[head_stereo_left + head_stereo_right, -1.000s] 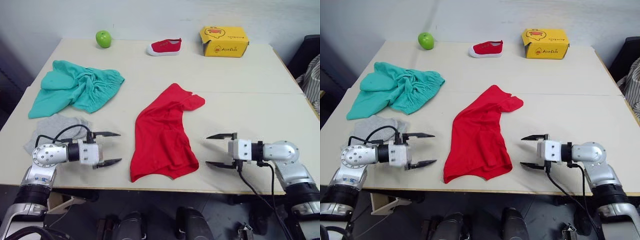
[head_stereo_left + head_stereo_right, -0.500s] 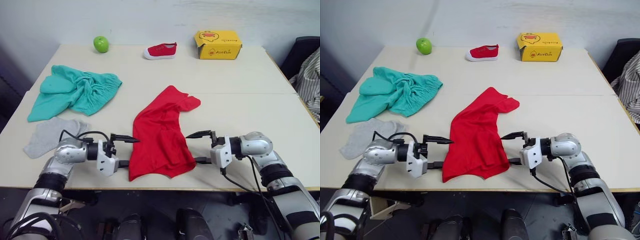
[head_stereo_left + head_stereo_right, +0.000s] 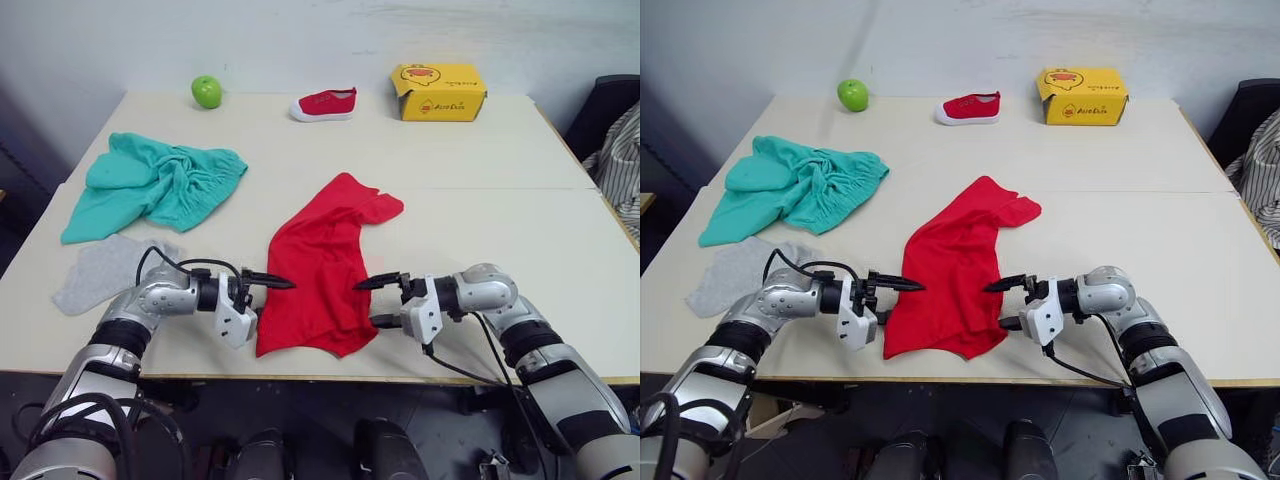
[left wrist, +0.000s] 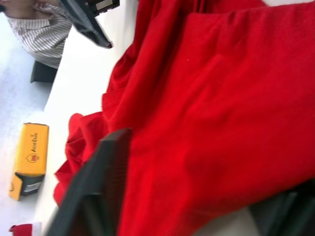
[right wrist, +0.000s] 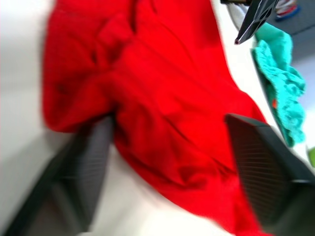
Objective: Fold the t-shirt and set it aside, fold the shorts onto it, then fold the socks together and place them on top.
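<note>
The red t-shirt lies crumpled in a long heap at the table's front middle. My left gripper is open at the shirt's lower left edge, its upper finger over the cloth. On the lower right edge my right gripper is open too, one finger above the hem and one at table level. Both wrist views have red cloth between the spread fingers. The teal shorts are bunched at the far left. In front of them, beside my left arm, lie the grey socks.
A green apple, a small red shoe and a yellow box stand along the table's far edge. Striped cloth hangs off the right side. The table's front edge runs just below both grippers.
Both grippers have moved inward from well apart to the t-shirt's lower left and right edges, staying open. The camera has shifted slightly; the garments lie as before.
</note>
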Tool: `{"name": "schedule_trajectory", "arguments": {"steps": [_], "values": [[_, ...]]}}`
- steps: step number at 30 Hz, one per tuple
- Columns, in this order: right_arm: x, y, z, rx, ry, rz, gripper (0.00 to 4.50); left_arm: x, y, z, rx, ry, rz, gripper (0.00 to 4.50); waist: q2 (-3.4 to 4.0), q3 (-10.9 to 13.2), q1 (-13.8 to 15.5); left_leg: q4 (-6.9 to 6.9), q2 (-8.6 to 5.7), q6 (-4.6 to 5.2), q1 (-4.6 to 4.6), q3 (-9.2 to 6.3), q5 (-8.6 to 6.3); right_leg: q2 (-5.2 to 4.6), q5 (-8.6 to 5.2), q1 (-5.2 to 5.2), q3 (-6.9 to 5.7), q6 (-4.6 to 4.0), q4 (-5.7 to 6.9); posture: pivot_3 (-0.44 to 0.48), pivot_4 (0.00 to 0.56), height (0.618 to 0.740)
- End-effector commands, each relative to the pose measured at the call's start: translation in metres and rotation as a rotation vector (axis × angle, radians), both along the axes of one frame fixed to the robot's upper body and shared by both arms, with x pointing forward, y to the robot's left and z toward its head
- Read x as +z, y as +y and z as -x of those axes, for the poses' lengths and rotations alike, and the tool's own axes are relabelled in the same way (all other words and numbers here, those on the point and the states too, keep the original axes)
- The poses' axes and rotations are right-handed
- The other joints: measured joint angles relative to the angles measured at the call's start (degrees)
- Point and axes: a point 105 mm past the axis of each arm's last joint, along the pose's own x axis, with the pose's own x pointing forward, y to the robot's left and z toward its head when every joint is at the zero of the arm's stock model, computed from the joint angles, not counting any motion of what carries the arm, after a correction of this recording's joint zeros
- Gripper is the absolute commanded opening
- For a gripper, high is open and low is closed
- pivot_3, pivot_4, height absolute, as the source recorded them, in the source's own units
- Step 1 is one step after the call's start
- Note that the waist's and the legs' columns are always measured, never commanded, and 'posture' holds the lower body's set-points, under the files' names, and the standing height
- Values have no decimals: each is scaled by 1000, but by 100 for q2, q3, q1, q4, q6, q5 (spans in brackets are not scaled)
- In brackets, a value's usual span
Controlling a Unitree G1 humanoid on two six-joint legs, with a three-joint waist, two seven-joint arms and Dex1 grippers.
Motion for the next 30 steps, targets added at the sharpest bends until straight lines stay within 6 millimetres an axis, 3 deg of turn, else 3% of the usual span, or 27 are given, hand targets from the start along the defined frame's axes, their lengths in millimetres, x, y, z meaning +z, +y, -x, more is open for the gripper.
{"name": "schedule_trajectory", "arguments": {"steps": [1,6,7,13,19,23,30], "values": [[-13,5,6,25,47,45,1983,-17,-2,2,-9,57,-65,1743,0,0,18,0,0,1,-1,0,0,0,0,-1,0,0,0,0,150,740],[-9,2,6,17,39,44,103,-23,-3,2,15,109,-69,68,22,-6,27,0,-2,2,-3,0,0,-2,0,-3,1,0,-1,0,150,740],[-8,1,6,13,39,44,21,-25,-2,1,24,125,-72,17,36,-9,28,0,-2,2,-3,0,0,-2,0,-3,1,0,0,0,150,740],[-2,-16,5,-71,75,33,21,-28,-6,10,-16,143,-110,17,42,-7,41,-4,-3,3,-5,0,-1,-2,-1,-5,0,-1,-1,0,150,740],[8,-51,8,-210,154,45,21,-20,-2,26,-20,187,-87,17,46,-4,23,-24,-3,4,-12,3,-5,0,-1,-11,0,-1,-13,0,150,740],[12,-67,21,-249,189,57,21,-10,0,41,-21,238,-43,17,47,4,1,-37,4,0,-19,12,-13,7,-1,-18,-1,0,-39,0,150,740],[6,-79,64,-299,375,112,21,-1,-10,69,-22,299,27,17,31,33,61,-33,2,5,-30,9,-17,1,-2,-23,-4,1,-69,0,150,740]]}}
